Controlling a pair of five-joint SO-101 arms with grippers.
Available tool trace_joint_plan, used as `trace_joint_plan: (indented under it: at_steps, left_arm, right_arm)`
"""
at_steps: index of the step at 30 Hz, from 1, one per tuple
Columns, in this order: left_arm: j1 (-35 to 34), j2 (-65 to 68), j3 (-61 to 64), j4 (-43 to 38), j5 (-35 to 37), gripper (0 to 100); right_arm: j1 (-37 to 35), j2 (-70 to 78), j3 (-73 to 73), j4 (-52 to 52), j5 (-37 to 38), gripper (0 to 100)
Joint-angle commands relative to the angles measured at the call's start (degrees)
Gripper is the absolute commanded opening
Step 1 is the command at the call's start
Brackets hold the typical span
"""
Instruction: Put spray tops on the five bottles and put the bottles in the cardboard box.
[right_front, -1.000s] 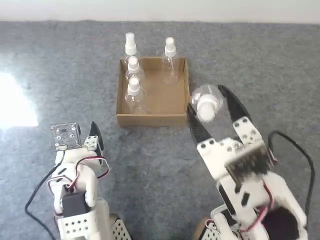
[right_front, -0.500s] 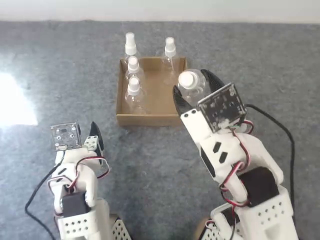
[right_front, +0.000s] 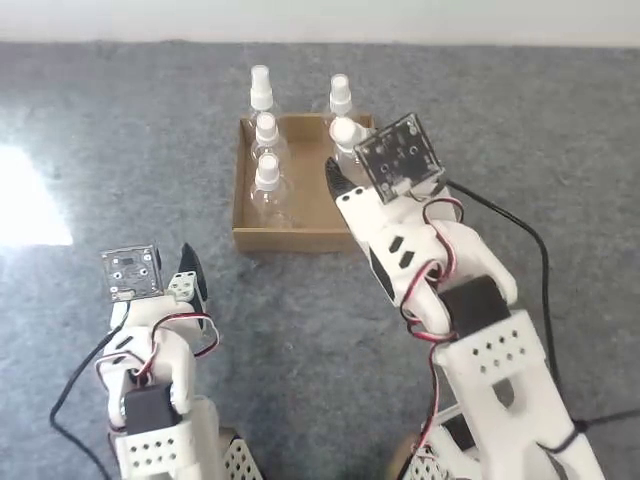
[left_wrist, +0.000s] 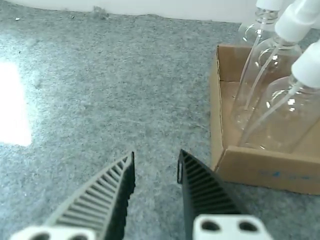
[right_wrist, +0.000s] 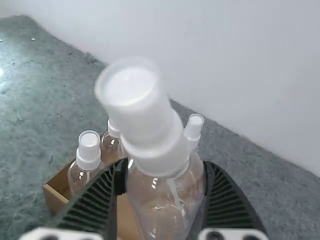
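The right hand (right_front: 348, 170), clamped on the held bottle (right_wrist: 155, 165), has swung in over the cardboard box (right_front: 300, 238), where a crooked release could topple the rear bottle (right_front: 340, 95) just behind it, while the left hand (left_wrist: 156, 159) hangs slightly apart above the tabletop (left_wrist: 90, 90).

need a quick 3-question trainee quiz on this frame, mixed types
1. True or false: the left gripper holds a bottle.
2. The right gripper is shut on: A) a loose cap, B) a bottle with its top on, C) nothing.
3. How many spray tops can you count in the high view?
Key: 1 false, it is open with nothing between its fingers; 2 B; 3 five.
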Motion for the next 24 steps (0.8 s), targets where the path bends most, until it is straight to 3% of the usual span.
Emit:
trace_joint_plan:
  at_steps: [1, 6, 24]
  left_arm:
    - [-0.1, -0.7, -0.4, -1.8, -0.4, 13]
    - [0.0, -0.7, -0.4, -1.8, -0.4, 13]
    - [0.1, -0.7, -0.4, -1.8, -0.4, 13]
  right_arm:
    - [0.4, 0.7, -3.9, -2.2, -3.8, 8.7]
    - [0.5, 3.8, -3.8, -4.7, -7.0, 8.7]
    - [0.7, 19.9, -3.8, -17.2, -7.0, 8.7]
